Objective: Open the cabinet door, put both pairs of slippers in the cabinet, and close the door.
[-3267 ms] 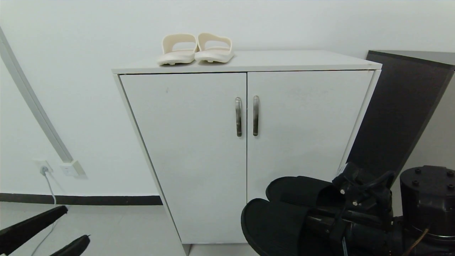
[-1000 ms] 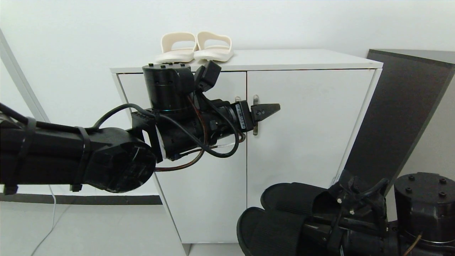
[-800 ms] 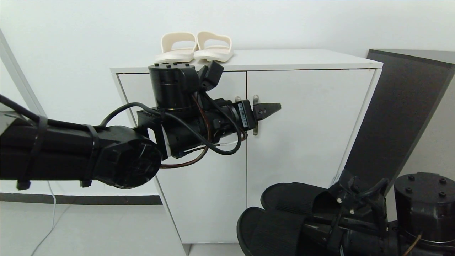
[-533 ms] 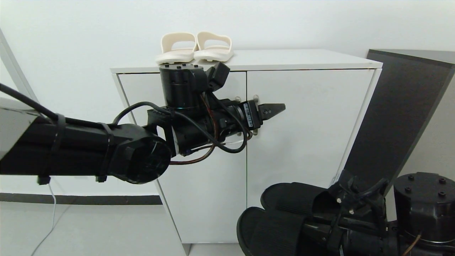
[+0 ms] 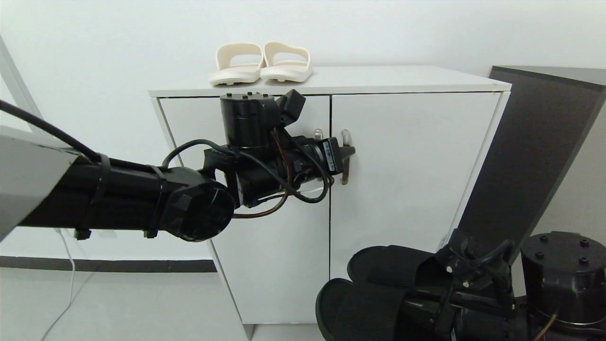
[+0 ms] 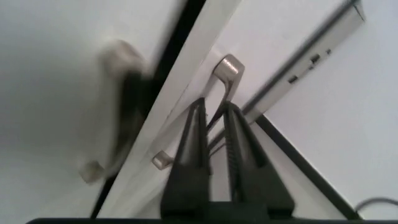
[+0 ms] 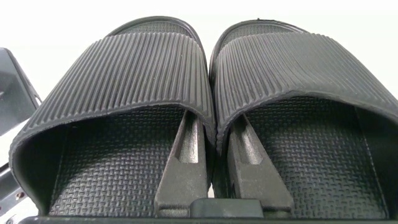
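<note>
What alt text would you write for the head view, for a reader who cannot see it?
The left end effector grips the right door's handle on a closed white cabinet. Cream slippers sit on top; the right end effector holds black slippers low in front.

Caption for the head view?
Left tool at the right door's handle; right tool holds black slippers; cream pair atop cabinet.

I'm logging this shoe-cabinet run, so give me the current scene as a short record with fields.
cabinet: both doors look shut
cream slippers: side by side on top of the cabinet, near its left end
black slippers: held as a pair, low in front of the right door
right gripper: shut on the black slippers, one finger inside each
left gripper: at the right door's handle
task stage: door not yet opened, no slippers put away
</note>
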### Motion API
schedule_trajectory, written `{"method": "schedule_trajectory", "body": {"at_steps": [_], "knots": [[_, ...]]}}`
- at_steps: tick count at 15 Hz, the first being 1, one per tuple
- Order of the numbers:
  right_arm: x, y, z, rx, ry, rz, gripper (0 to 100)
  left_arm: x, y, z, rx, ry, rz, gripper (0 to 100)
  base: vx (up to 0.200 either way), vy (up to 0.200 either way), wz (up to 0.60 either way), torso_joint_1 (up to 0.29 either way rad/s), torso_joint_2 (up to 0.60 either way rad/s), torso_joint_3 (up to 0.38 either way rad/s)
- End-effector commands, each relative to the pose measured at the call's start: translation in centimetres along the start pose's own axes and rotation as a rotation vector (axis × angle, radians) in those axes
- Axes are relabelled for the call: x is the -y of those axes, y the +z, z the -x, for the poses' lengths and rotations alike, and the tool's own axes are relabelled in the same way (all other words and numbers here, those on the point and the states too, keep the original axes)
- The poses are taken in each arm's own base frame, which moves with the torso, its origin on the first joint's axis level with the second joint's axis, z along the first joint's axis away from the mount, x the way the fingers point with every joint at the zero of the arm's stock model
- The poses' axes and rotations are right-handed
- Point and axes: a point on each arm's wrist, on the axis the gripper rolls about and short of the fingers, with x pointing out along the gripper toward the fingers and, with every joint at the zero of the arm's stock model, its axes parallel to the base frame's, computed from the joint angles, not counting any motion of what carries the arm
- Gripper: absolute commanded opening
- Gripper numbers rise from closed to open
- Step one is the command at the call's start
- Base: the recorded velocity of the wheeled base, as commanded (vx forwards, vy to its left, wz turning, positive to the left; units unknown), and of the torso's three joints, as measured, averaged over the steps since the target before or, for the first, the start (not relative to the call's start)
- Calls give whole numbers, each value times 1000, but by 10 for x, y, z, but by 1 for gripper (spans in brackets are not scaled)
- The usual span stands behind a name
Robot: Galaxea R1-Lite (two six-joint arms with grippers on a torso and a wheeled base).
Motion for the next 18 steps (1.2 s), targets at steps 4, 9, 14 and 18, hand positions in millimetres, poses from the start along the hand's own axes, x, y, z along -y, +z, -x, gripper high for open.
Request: {"method": "schedule_trajectory", "body": {"at_steps": [4,9,14,18], "knots": [[-2,-5,4,-14,53,1,0,13,0,21,-10,-24,2,0,0,0,0,0,0,0],[-6,-17,18,-10,170,88,0,37,-8,50,-39,-70,-2,0,0,0,0,0,0,0],[-6,-19,19,-16,171,110,0,49,-13,90,15,-120,-11,0,0,0,0,0,0,0],[-8,-19,19,-13,181,119,0,31,-8,77,31,-68,26,0,0,0,0,0,0,0]]}}
